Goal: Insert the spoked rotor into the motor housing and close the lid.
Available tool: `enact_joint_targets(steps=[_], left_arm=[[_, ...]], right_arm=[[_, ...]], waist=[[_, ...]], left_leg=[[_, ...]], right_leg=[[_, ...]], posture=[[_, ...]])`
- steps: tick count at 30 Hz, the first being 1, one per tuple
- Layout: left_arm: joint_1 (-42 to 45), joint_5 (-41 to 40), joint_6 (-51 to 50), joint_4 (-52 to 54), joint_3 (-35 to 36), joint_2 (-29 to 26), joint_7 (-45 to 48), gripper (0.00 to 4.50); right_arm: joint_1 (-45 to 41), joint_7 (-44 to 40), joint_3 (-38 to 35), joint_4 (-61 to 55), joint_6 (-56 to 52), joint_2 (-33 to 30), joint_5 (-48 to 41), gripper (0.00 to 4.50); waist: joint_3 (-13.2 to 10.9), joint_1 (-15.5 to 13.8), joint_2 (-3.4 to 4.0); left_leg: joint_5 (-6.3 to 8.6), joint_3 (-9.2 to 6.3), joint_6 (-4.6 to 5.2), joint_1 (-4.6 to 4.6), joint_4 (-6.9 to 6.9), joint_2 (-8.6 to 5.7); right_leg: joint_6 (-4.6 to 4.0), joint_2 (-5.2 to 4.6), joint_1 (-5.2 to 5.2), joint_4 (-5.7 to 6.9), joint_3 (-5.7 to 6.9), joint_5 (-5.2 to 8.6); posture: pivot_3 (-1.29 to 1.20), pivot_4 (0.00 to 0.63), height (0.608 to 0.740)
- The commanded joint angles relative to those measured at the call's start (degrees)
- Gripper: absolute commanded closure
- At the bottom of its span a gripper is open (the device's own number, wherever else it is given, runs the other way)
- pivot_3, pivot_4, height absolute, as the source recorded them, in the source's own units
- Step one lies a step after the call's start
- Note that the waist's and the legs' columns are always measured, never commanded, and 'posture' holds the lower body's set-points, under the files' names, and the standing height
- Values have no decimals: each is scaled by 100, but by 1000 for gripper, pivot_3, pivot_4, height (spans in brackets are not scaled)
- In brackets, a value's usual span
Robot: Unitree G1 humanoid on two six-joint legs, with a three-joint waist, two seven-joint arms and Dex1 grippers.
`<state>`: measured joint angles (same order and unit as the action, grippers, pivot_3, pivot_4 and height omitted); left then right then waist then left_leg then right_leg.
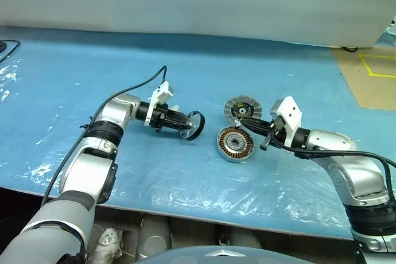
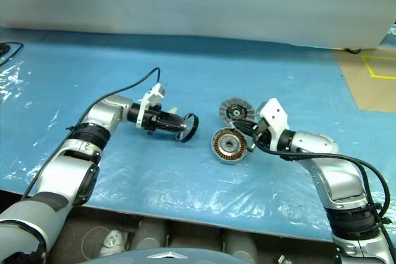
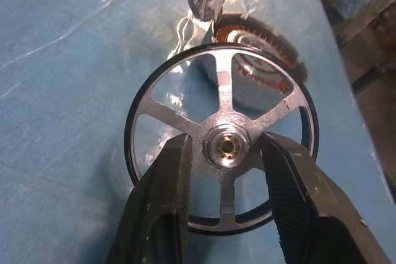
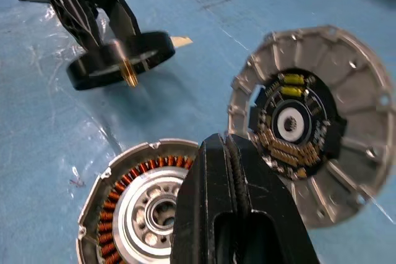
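The bench [image 1: 185, 183] is covered with a blue sheet under clear, wrinkled plastic film. Left of its middle, the left claw [image 1: 187, 129] reaches sideways toward the right and is clamped on the spoked rotor [image 1: 195, 125], which it holds clear of the surface with the ring standing on edge. In the left wrist view the two black fingers [image 3: 162, 202] press on either side of the rotor's central hub, and the slim silvery spokes and thin dark rim spread out around them. A short brass-coloured shaft sticks out of the hub, as seen in the right wrist view.

A little to the right of the rotor, near the middle of the bench, the motor housing [image 1: 235, 143] lies flat with its ring of copper-orange windings facing up around a silvery centre. Just behind it, toward the far edge, the lid [image 1: 242, 109] lies with its dark centre and small yellow marks facing up, ringed by the ribbed silver rim. The two discs sit close together, nearly touching.

From the right, the right claw [image 1: 243, 125] points toward the gap between housing and lid. Its fingers are pressed together and hold nothing; the tips hover over the near edge of the lid and the far edge of the housing.
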<state>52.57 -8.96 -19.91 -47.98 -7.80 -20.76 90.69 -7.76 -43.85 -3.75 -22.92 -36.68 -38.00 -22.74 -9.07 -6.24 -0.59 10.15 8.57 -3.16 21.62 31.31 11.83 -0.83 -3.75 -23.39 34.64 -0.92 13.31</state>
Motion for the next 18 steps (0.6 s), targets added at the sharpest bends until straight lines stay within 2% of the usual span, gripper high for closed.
enact_joint_targets(steps=[1, 7, 18], left_arm=[[62, -384, -351, 543, 124, 114, 156, 2730], [-172, -608, -708, 1177, -22, 464, 71, 2730], [-334, -460, -278, 1402, -285, 956, -608, 2730]], right_arm=[[186, 19, -371, -346, -34, -142, -186, 4500], [413, 23, -609, -449, -83, -279, -287, 4500], [572, 43, -655, -585, -171, -392, -373, 4500]], waist=[[-1, 6, 1], [-3, 17, 0], [-4, 35, -1]], left_leg=[[0, 0, 0, 0, -2, 0], [0, 1, 0, -7, 0, -3], [0, 1, 1, -6, 2, -4]], right_leg=[[1, 1, 0, -2, 0, 1], [1, -4, 6, -2, -2, 2], [1, -3, 7, -3, -3, 1]], posture=[[0, 150, 740], [0, 150, 740], [0, 150, 740]])
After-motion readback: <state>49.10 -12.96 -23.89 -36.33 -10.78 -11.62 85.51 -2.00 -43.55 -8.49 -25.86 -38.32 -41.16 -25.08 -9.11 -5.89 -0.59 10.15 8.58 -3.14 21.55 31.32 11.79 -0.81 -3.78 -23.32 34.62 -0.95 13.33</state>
